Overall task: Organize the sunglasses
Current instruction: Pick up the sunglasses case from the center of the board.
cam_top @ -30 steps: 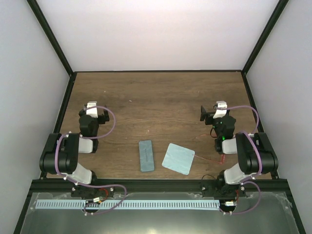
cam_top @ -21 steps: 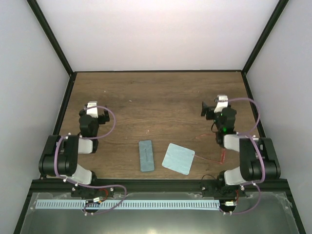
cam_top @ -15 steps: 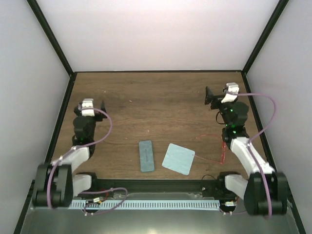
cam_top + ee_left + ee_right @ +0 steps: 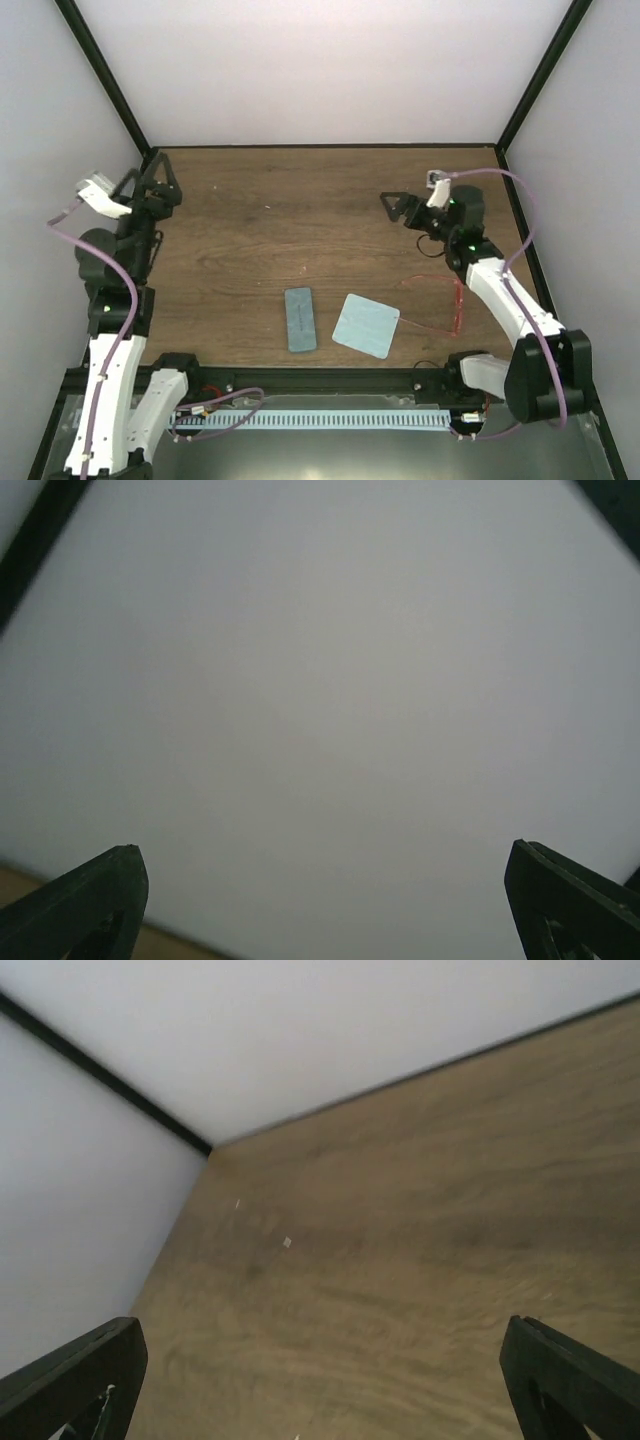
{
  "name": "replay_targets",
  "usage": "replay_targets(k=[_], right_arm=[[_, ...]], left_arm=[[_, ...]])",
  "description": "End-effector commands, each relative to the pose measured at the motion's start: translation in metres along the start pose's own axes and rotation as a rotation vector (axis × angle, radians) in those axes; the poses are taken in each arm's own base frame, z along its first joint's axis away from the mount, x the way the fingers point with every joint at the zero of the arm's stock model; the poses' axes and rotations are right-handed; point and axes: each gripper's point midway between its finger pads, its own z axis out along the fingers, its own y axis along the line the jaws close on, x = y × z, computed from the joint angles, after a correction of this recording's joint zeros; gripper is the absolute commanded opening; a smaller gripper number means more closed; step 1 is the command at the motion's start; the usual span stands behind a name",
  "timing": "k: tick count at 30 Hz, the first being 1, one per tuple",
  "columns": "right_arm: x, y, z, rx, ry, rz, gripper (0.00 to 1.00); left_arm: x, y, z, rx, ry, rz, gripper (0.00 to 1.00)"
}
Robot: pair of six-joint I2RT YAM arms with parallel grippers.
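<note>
The right pincer hung above the far right part of the table, its jaws spread wide and gripping nothing. In its wrist view the two dark fingertips sat at the bottom corners, with bare wood and a corner of the white walls between them. The left pincer was raised high at the far left corner, likewise wide open and empty, its fingertips framing plain white wall. Nearer the arms' bases, the sunglasses lay flat on the table at the right, just beside the right forearm in the overhead view, a thin red wire outline well apart from either pincer. One slender red arm appeared to reach the right corner of a pale blue square cloth, which lay slightly askew. Just left of the cloth, not touching it, lay a closed blue-grey oblong case, its long side running away from the bases.
</note>
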Motion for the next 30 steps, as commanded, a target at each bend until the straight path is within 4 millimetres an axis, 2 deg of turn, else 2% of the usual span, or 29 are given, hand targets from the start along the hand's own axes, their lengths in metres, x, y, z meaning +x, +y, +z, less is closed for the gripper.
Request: replay_targets(k=[1,3,5,6,7,9,11,13,15,16,17,18,19,20,21,23,26,30], right_arm=[[0.043,0.026,0.019,-0.013,0.230,-0.064,1.00],[0.065,0.025,0.029,0.016,0.291,-0.056,1.00],[0.074,0.030,0.039,0.065,0.295,-0.116,1.00],[0.074,0.040,0.046,0.101,0.295,-0.164,1.00],[0.085,0.046,0.052,0.151,0.331,-0.208,1.00],[0.101,0.042,0.057,0.253,0.358,-0.280,1.00],[0.102,0.033,0.055,0.348,0.305,-0.334,1.00],[0.093,0.026,0.044,0.405,0.220,-0.354,1.00],[0.083,0.025,0.033,0.413,0.144,-0.342,1.00],[0.079,0.014,0.024,0.471,0.092,-0.283,1.00],[0.073,-0.007,0.011,0.564,0.032,-0.220,1.00],[0.069,-0.021,0.006,0.580,0.010,-0.177,1.00],[0.067,-0.029,0.004,0.537,0.023,-0.113,1.00],[0.066,-0.033,0.003,0.480,0.037,-0.059,0.94],[0.066,-0.032,0.002,0.427,0.049,-0.033,0.82],[0.065,-0.030,-0.002,0.409,0.047,-0.020,0.77],[0.069,-0.009,0.002,0.302,0.097,-0.060,0.89],[0.095,0.018,0.022,0.245,0.235,-0.147,0.92]], left_arm=[[0.111,0.043,0.007,-0.103,0.342,-0.280,1.00],[0.139,0.040,0.012,-0.058,0.439,-0.279,1.00],[0.163,0.048,0.010,-0.085,0.493,-0.218,1.00],[0.175,0.052,0.006,-0.103,0.510,-0.209,1.00],[0.188,0.056,0.001,-0.112,0.523,-0.231,1.00],[0.216,0.045,-0.007,-0.041,0.570,-0.268,1.00],[0.238,0.038,-0.011,-0.053,0.610,-0.209,1.00],[0.253,0.024,-0.015,-0.069,0.637,-0.098,1.00],[0.257,0.021,-0.016,-0.099,0.640,-0.012,1.00],[0.259,0.025,-0.016,-0.131,0.635,0.016,1.00],[0.261,0.033,-0.017,-0.167,0.628,0.034,1.00],[0.264,0.040,-0.017,-0.202,0.624,0.046,1.00],[0.267,0.047,-0.017,-0.234,0.623,0.054,1.00],[0.272,0.051,-0.017,-0.250,0.634,0.057,1.00],[0.278,0.052,-0.017,-0.255,0.651,0.057,1.00],[0.289,0.050,-0.016,-0.251,0.690,0.058,1.00],[0.295,0.051,-0.014,-0.260,0.714,0.064,1.00],[0.293,0.055,-0.014,-0.286,0.703,0.072,1.00]])
